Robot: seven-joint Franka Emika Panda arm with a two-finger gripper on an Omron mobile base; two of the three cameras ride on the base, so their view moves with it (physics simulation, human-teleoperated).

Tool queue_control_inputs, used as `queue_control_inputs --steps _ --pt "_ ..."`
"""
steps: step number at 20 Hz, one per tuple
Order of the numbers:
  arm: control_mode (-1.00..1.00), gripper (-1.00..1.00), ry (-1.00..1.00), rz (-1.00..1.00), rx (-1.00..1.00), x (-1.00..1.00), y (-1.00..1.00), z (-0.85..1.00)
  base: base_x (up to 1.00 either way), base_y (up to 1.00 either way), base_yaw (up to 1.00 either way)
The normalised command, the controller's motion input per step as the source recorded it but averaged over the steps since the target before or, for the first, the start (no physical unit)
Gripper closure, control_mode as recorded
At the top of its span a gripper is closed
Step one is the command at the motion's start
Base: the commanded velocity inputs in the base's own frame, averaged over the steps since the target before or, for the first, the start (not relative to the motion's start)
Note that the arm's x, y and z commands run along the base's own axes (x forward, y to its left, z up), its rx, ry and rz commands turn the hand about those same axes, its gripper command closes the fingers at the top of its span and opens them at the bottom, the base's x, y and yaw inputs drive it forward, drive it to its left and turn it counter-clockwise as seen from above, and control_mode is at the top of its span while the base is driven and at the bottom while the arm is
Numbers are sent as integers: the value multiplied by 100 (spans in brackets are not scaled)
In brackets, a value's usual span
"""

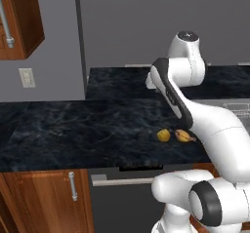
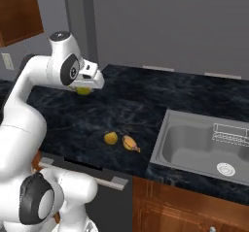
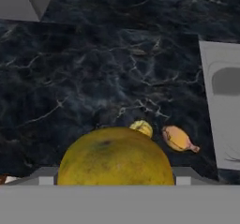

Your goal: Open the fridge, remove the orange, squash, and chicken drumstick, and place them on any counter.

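Note:
My gripper (image 2: 84, 90) hangs well above the black counter (image 2: 68, 122) and is shut on a round yellow-orange fruit, the orange (image 3: 115, 160), which covers the fingertips in the hand view. Below it on the counter (image 1: 73, 125) lie a small round yellow piece (image 1: 163, 135), possibly the squash, and the golden-brown chicken drumstick (image 1: 184, 136) just beside it. The same pair sits near the front edge in the right base view, the yellow piece (image 2: 111, 138) left of the drumstick (image 2: 130, 143). In the hand view the drumstick (image 3: 178, 139) lies right of the yellow piece (image 3: 141, 127). The fridge is out of view.
A steel sink (image 2: 204, 148) is set into the counter to the right of the food. Wooden cabinets (image 1: 44, 198) stand below the counter, and an upper cabinet (image 1: 17, 17) hangs at the left. A grey wall (image 2: 170, 27) rises behind.

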Motion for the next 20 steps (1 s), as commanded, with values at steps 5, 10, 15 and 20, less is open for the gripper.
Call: queue_control_inputs --steps 5,10,15,20 --pt "-100 100 3 1 -1 87 20 -100 0 0 0" --pt "-100 100 18 1 -1 72 30 -100 0 0 0" --pt "-100 100 15 1 -1 40 18 -100 0 0 0" --pt "-100 100 13 0 -1 45 14 -95 0 0 0"
